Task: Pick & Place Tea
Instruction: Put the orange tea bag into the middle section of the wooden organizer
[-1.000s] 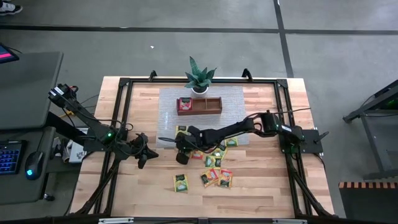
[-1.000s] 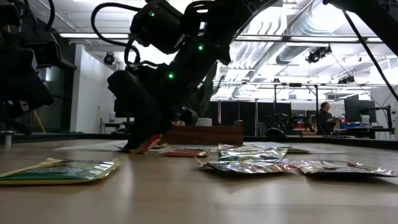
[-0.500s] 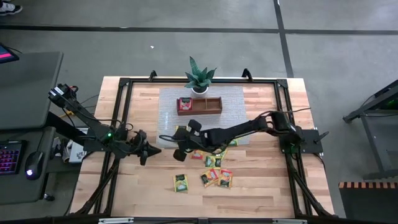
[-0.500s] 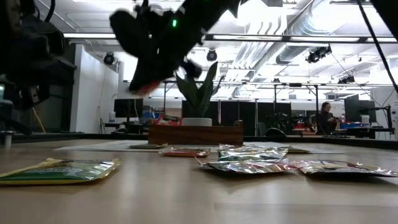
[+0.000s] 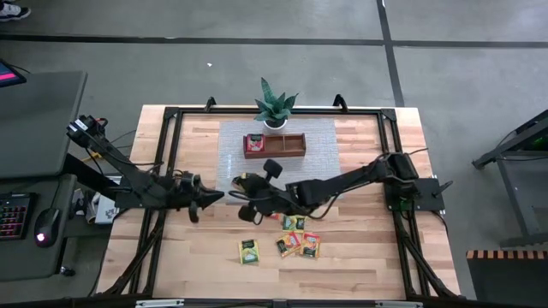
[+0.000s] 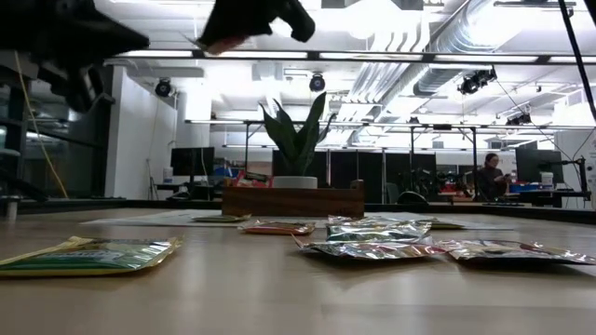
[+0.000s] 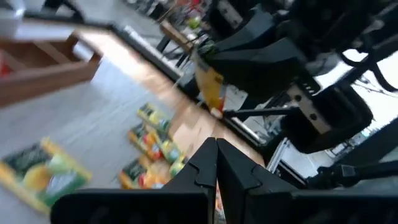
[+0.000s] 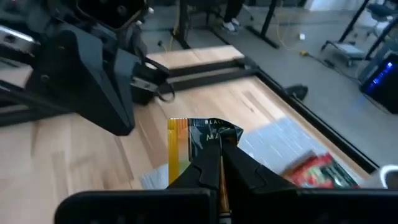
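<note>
My right gripper point(image 5: 247, 185) hangs high above the table's middle, shut on a yellow-orange tea packet point(image 8: 198, 142); the low view shows that packet point(image 6: 217, 42) well above the table. To its left, my left gripper point(image 5: 211, 197) is shut on nothing and points level toward the right gripper; its own view shows the closed fingertips point(image 7: 216, 155). Several tea packets point(image 5: 295, 238) lie flat on the wood near the front middle. A red packet point(image 5: 253, 144) sits in the left part of the brown wooden tray point(image 5: 287, 144). My right gripper pinches the yellow-orange packet between its two fingers at one edge point(image 8: 214, 149). The packet sticks out beyond the fingertips point(image 8: 208, 163), roughly upright, lifted clear of the table. The fingers slant slightly downward, coming from the table's right.
A potted plant point(image 5: 276, 107) stands behind the tray on a grey mat point(image 5: 321, 162). A black frame point(image 5: 171, 154) runs around the table's edges. One green packet point(image 6: 93, 256) lies close to the low camera. A person point(image 6: 486, 177) stands far off in the room.
My right gripper has risen from the table with the packet, which now hangs lifted clear, and has tipped up from pointing steeply down. My left gripper has tipped up to level and risen a little.
</note>
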Tool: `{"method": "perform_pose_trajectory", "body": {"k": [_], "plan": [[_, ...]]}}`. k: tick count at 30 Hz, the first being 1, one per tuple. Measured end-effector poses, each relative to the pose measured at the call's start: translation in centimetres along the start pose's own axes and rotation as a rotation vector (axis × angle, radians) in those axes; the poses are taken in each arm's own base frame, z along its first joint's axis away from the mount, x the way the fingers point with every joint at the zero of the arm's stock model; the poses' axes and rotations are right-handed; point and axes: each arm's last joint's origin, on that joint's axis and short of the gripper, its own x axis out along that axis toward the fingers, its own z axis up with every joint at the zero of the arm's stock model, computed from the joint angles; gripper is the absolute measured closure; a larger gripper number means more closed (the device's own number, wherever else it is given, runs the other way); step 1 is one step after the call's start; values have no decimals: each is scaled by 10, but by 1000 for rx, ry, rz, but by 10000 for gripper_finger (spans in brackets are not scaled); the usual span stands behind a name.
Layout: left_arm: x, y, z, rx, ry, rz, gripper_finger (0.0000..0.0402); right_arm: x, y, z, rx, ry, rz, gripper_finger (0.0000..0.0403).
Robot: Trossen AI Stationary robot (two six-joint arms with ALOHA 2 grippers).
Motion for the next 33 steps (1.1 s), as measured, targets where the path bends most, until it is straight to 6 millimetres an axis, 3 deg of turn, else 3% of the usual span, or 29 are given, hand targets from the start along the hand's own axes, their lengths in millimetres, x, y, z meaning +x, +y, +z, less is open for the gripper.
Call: {"method": "perform_pose_trajectory", "body": {"k": [7,19,33], "plan": [[0,-9,8,211,-38,-110,361,-3,5,6,21,-54,34,403],[1,-17,18,260,-106,-38,205,-4,7,14,25,-115,88,403],[1,-17,19,229,-114,-33,190,-3,7,15,22,-120,111,402]]}}
